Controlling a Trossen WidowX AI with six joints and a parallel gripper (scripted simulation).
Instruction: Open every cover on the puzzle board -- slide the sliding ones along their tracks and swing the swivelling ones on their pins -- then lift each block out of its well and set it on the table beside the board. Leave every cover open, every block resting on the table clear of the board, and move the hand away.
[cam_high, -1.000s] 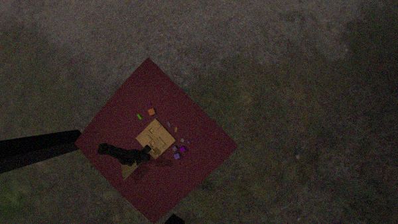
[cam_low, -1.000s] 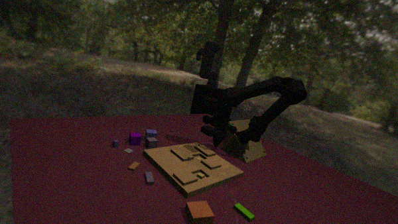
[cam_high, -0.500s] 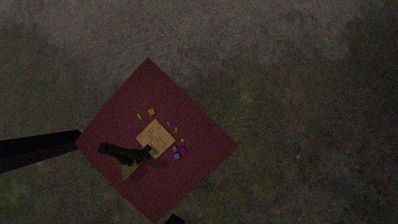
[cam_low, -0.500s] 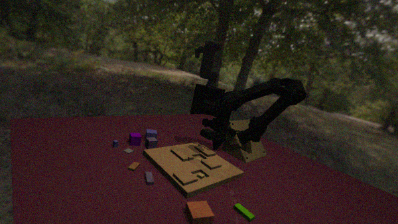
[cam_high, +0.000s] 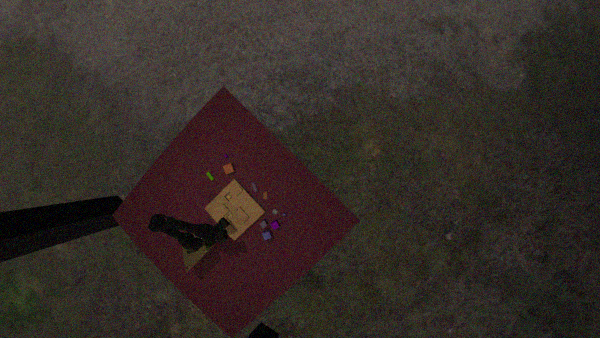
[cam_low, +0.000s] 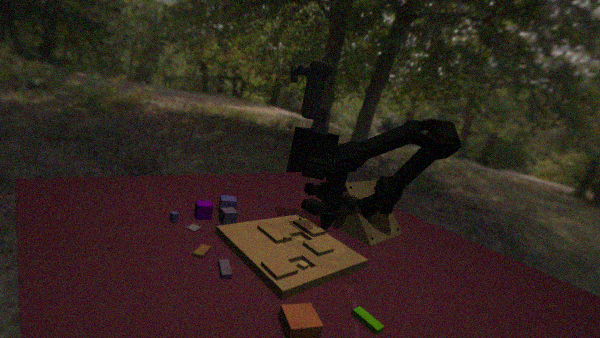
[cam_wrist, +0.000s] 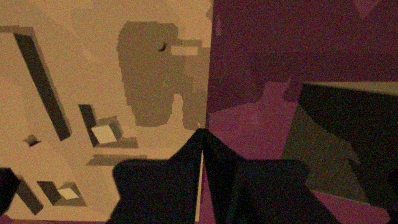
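Note:
The wooden puzzle board (cam_high: 255, 212) (cam_low: 240, 242) (cam_wrist: 100, 15) lies flat on the red table. Its covers have the same wood colour; one raised plate (cam_low: 280, 264) shows by its dark L-shaped edge near the board's front corner. Two small pale squares stand up from the board in the wrist view, one (cam_wrist: 104, 133) left of the fingers and one (cam_wrist: 68, 192) lower left. My gripper (cam_low: 326, 225) (cam_wrist: 201, 132) is shut and empty, above the board's edge nearest the base. Its exact height is hard to tell. Dim light and shadow hide which covers are open and what the wells hold.
A purple cube (cam_high: 275, 225) (cam_low: 204, 210), a blue cube (cam_high: 266, 235) (cam_low: 228, 200) and a grey cube (cam_low: 228, 216) stand beside the board. An orange block (cam_high: 228, 168) (cam_low: 301, 317), a green bar (cam_high: 210, 176) (cam_low: 368, 319) and a grey bar (cam_low: 225, 269) lie around it.

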